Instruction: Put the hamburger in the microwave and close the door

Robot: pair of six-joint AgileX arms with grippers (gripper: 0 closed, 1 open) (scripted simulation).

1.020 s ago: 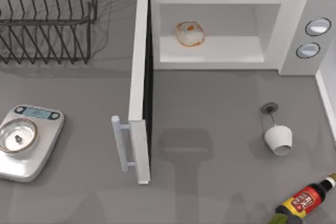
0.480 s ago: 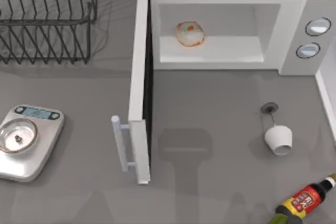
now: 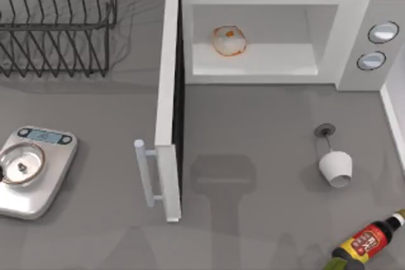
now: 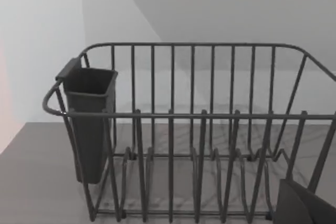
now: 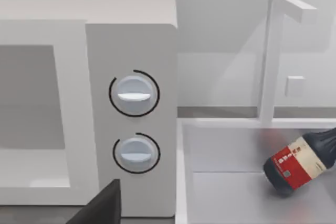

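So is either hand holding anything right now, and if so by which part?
Nothing appears to be held. The hamburger sits alone inside the microwave, and the door stands open with its handle untouched.

Even, bright, diffuse light, soft faint shadows on the grey desk (image 3: 266, 124) beneath the dish rack (image 3: 57, 23) and white cup (image 3: 335, 167), no glare, sharp throughout

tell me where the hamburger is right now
In the top view the hamburger sits inside the microwave, on the left part of its cavity floor, close to the hinge side of the open door.
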